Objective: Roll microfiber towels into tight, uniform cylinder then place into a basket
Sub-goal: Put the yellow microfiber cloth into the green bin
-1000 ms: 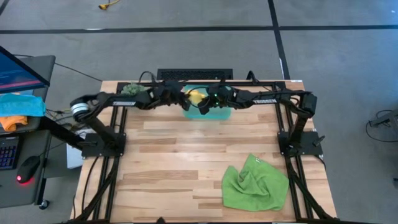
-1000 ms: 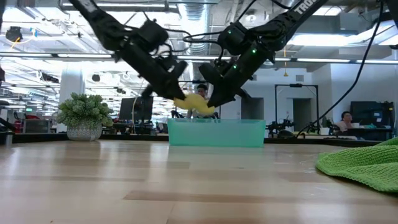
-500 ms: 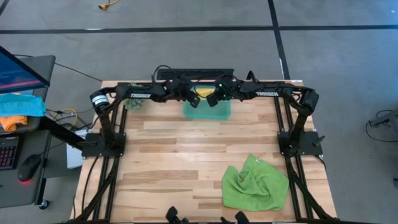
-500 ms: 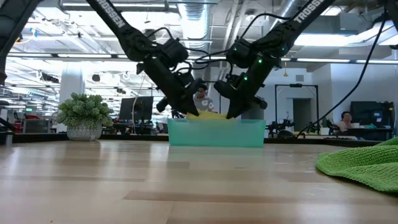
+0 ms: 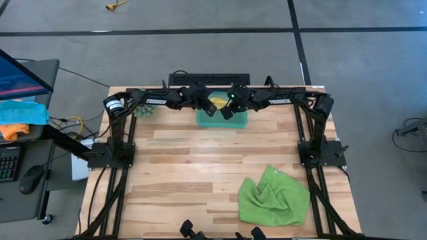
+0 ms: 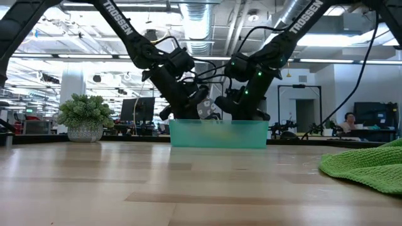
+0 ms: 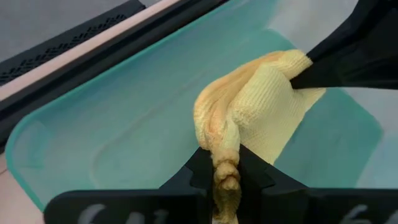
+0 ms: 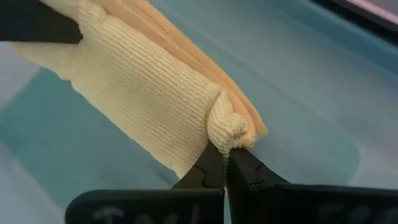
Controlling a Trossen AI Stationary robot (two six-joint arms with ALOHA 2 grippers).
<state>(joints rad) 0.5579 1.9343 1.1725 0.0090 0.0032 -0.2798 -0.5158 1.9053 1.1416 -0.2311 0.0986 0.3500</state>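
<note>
The yellow towel (image 7: 249, 106), rolled into a short cylinder, hangs inside the teal basket (image 5: 237, 121) at the middle of the table's far edge. My left gripper (image 7: 225, 171) is shut on one end and my right gripper (image 8: 225, 165) on the other. In the high view both grippers (image 5: 211, 109) (image 5: 225, 112) meet over the basket. In the low view the basket's wall (image 6: 218, 134) hides the roll. The green towel (image 5: 273, 197) lies crumpled on the table at the near right. My left gripper pinches the roll's bunched left end (image 7: 225, 163) between its two fingers, slanting down from the table's left. The roll runs away from the fingers, low inside the basket; whether it touches the floor I cannot tell. My right gripper pinches the roll's right end (image 8: 229, 132), a small knot of gathered layers, between its two fingertips. It slants down steeply from the table's right. The roll stretches from it toward the left gripper's fingers (image 8: 37, 25), straight and whole.
A fuzzy green plant (image 5: 140, 109) in a pot (image 6: 85, 133) stands left of the basket. A black bar (image 5: 209, 79) lies along the far edge behind the basket. The wide wooden tabletop (image 5: 200, 167) stretches between the basket and the green towel.
Both grippers have gone down and tipped steeper, carrying the yellow roll between them. The roll was above the basket's rim a second ago; now it sits below the rim, behind the basket's wall. Both stay shut on its ends.
</note>
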